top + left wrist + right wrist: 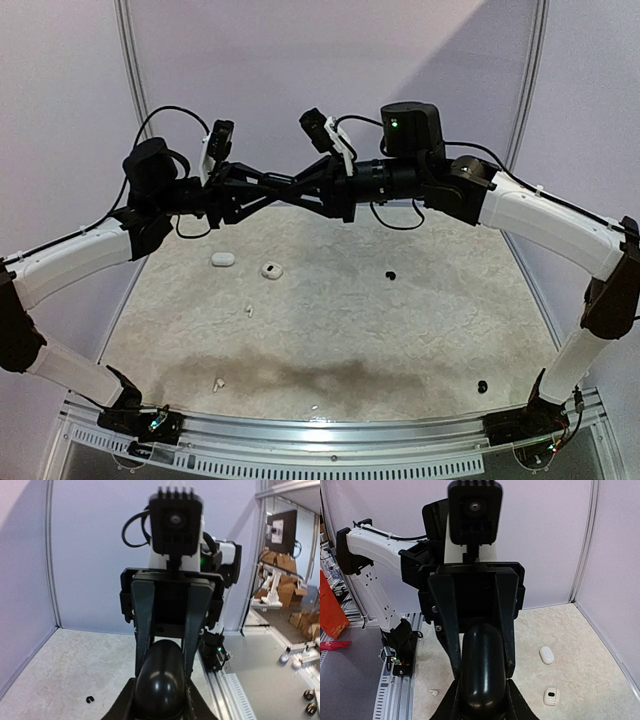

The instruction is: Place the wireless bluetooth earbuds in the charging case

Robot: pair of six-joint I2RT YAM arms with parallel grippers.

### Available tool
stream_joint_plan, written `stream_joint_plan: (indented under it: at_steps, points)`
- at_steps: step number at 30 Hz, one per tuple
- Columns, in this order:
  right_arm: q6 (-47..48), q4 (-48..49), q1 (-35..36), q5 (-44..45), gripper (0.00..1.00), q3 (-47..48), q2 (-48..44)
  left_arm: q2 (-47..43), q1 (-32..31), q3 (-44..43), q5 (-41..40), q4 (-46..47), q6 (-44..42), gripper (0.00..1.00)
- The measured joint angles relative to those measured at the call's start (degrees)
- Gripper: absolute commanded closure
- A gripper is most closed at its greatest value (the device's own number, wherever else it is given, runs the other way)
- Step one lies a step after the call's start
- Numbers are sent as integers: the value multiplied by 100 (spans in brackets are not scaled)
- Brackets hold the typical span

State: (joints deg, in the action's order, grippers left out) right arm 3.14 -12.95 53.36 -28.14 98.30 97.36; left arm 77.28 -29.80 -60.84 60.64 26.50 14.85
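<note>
Top view: your left tool (280,192) and right tool (295,188) meet in mid-air, with loose earbuds (248,311) on the tabletop (400,340) below. Left wrist: both tools clamp the black case (160,680), jaws nearly closed. Right wrist: same grip; a white earbud (434,692) lies on the tabletop.

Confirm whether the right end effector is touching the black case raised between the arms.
Touching. The left wrist view shows the right end effector with its fingers pressed against both sides of the black case, no gap visible.
</note>
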Motion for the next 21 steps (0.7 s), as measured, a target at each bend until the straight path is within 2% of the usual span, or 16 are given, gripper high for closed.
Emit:
stream_joint_plan:
  at_steps: [1, 3, 6, 8, 21]
  points:
    - [0, -4, 7, 7, 100, 0, 4, 4, 2, -2, 7, 7, -9, 85]
    - [-7, -35, 15, -66, 100, 0, 2, 15, 7, -4, 79, 59, -39, 82]
    - [-2, -28, 15, -83, 100, 0, 0, 15, 7, -9, 92, 68, -24, 65]
    - [-7, 26, 15, -63, 100, -20, -2, 17, 7, -9, 81, 63, -11, 61]
    - [-48, 402, 24, 52, 100, -251, -114, 17, 2, -13, 52, 33, -79, 61]
